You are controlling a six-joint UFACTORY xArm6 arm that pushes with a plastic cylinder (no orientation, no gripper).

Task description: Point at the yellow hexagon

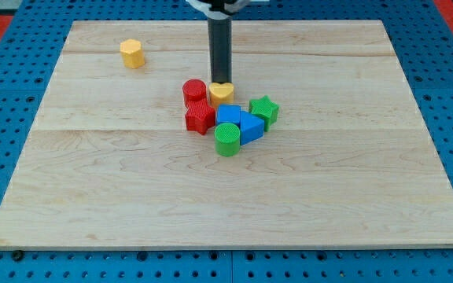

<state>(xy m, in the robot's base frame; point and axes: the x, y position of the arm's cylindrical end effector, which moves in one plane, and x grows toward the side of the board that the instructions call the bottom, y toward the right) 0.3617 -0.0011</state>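
Yellow hexagon [132, 53] is the target, and it is found alone toward the view's top left, well apart from everything else. No gripper is fitted to this arm, so nothing is held or clamped; only a straight dark rod is carried.

Taken from the near edge outward, the wooden board [226, 212] is met first. Next comes the cluster near the centre: a green cylinder [227, 140] at its 6 o'clock side, a blue triangular block [250, 126] and a blue block [229, 115] just behind it, a red star-like block [200, 117] at about 9 o'clock, and a green star [263, 110] at 3 o'clock. Farther back a red cylinder [194, 90] and a yellow heart-shaped block [222, 93] are seen side by side.

My tip [222, 82] is placed at the far edge of the cluster, touching or just behind the yellow heart-shaped block, with the hexagon at roughly 10 o'clock from it.

The chief risk is judged to be confusion of the two yellow pieces, since the nearer one sits right at the tip. A second risk is that the red cylinder could be clipped and dragged if a straight line toward 10 o'clock were swept. Finally, the hexagon could be knocked away if the approach were overshot.
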